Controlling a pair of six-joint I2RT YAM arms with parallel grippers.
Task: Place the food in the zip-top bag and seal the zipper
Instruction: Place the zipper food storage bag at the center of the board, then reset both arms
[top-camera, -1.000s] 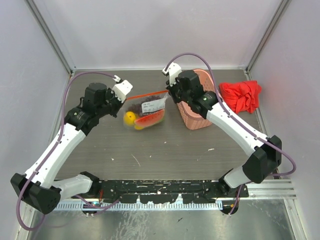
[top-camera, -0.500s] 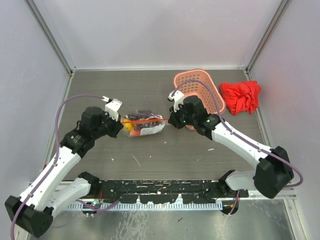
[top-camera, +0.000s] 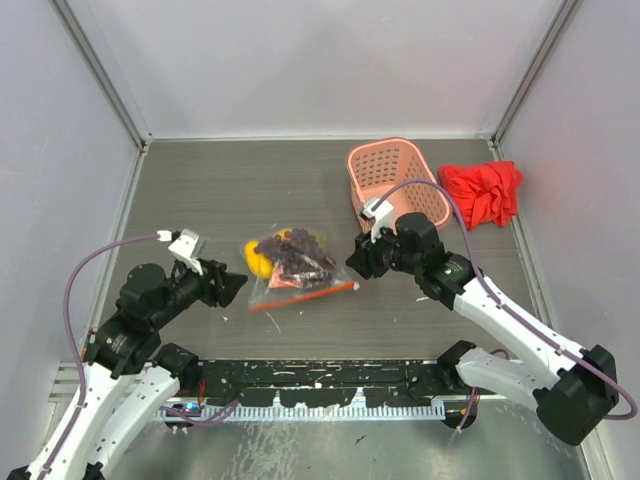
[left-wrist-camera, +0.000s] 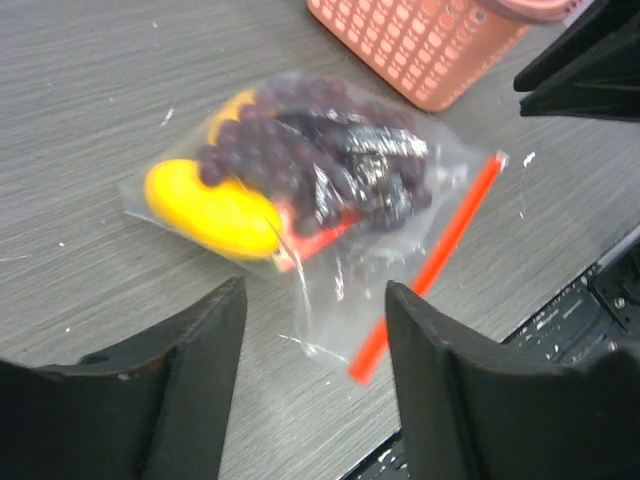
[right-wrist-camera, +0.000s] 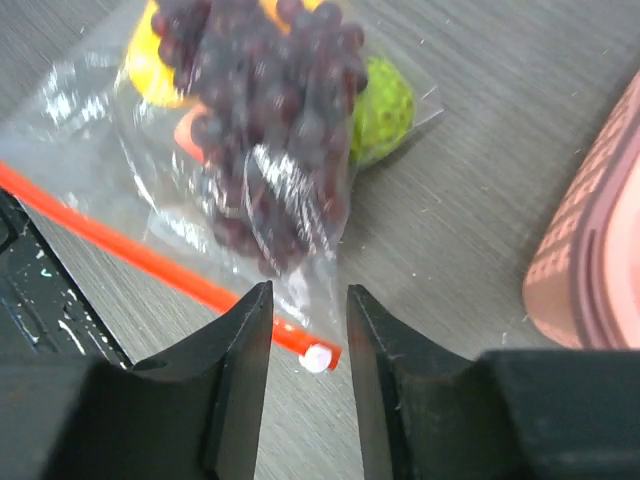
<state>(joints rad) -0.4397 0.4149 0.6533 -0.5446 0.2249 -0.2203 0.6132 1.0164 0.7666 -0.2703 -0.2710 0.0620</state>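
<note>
**Filled zip-top bag flat on the desk, both hands off it**

Flat on the desk (top-camera: 200, 190), toward its front edge and between the two arms: the zip-top bag (top-camera: 297, 270). Packed close together inside it:
- the dark purple grape bunch (top-camera: 298, 255) on top
- the yellow piece (top-camera: 258, 261) at the left side
- the orange piece (left-wrist-camera: 232, 104), half hidden behind the grapes
- the bumpy lime-green ball (right-wrist-camera: 385, 110) on the side towards the basket
- a red piece (left-wrist-camera: 318, 232) under the grapes

Along the near edge of the bag, straight and a little slanted: the zipper (top-camera: 305, 296), with a small white end piece (right-wrist-camera: 318, 357) at its right tip. Not possible to tell whether pressed closed along all its length.

Just left of the bag, near its corner but apart from it: the left hand (top-camera: 236, 288), spread wide and holding nothing. In the left wrist view, mostly beyond the two dark fingers (left-wrist-camera: 180, 390): the whole bag, a little blurred.

Just right of the bag, close by the right tip of the zipper: the right hand (top-camera: 354, 268), parted only by a narrow gap, with nothing pinched. In the right wrist view, down in this gap and lower than the fingers: the white end piece. Cannot tell whether touched by the hand.

Further back on the right, upright and apart from the bag: the pink lattice basket (top-camera: 352, 165). Right of the basket, near the right wall: the crumpled red cloth (top-camera: 482, 192).
</note>
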